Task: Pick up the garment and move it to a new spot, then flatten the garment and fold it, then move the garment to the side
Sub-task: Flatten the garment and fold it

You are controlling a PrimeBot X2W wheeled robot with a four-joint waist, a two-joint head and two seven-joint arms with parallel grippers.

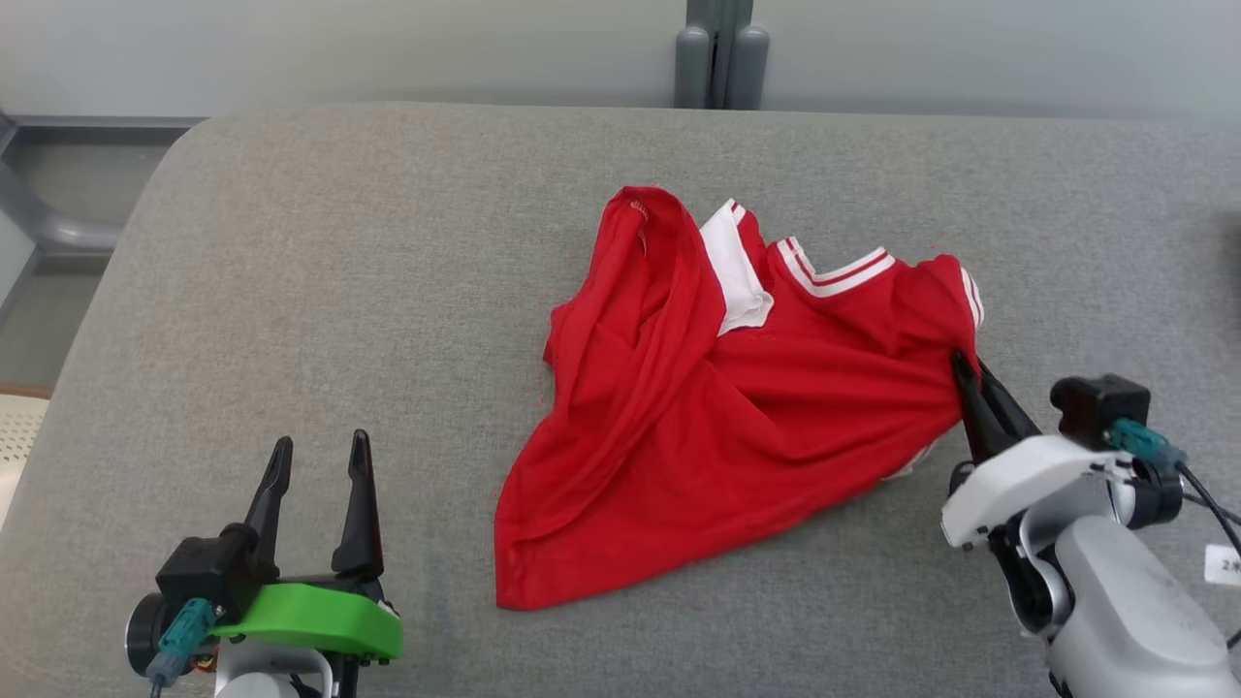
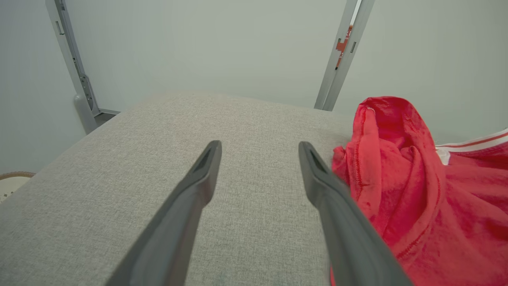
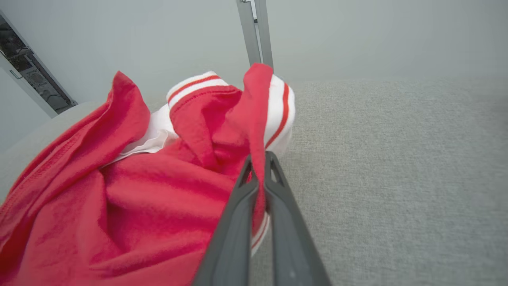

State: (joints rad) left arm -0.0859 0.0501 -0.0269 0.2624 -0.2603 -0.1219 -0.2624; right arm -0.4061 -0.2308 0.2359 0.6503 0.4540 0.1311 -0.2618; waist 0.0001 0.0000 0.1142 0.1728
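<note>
The garment is a red shirt with white, red-striped trim, lying crumpled on the grey padded table right of centre. My right gripper is shut on the garment's right sleeve edge; in the right wrist view a fold of red cloth is pinched between the two dark fingers of that gripper. My left gripper stands open at the lower left, well left of the garment, with nothing between its fingers. In the left wrist view the garment bunches just right of the left gripper.
The padded table's left edge curves down toward the floor. Grey vertical posts stand against the pale wall behind the table. A white label lies at the far right near my right arm.
</note>
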